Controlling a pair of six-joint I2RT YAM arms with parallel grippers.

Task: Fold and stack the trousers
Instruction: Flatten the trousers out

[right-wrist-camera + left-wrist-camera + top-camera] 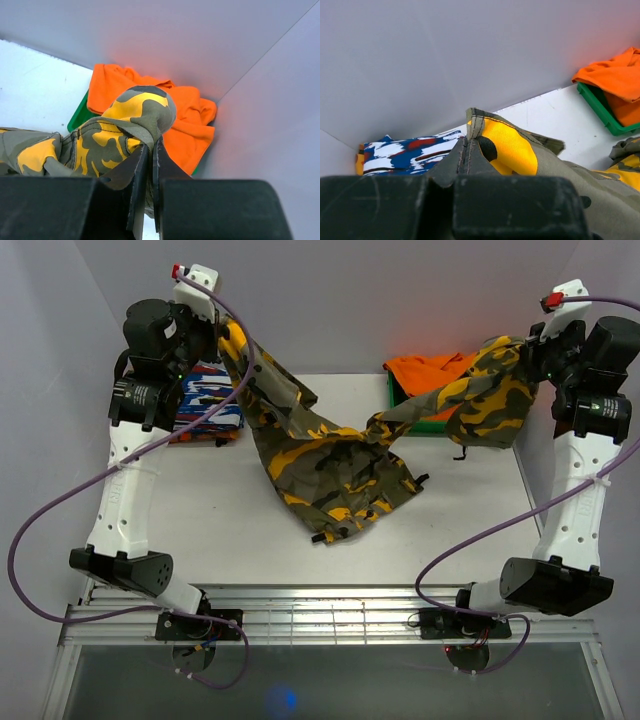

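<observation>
The camouflage trousers [330, 455] hang stretched between both raised arms, sagging in the middle onto the white table [200, 510]. My left gripper [228, 340] is shut on one end of the trousers [510, 150] high at the back left. My right gripper [520, 348] is shut on the other end of the trousers [140, 112] high at the back right, above the orange cloth. In both wrist views the fingers pinch a cloth seam.
A blue-white-red folded garment [205, 400] lies at the back left under the left arm, also in the left wrist view [405, 152]. A green bin [425, 425] with orange cloth [430, 370] stands at the back right. Grey walls enclose the table.
</observation>
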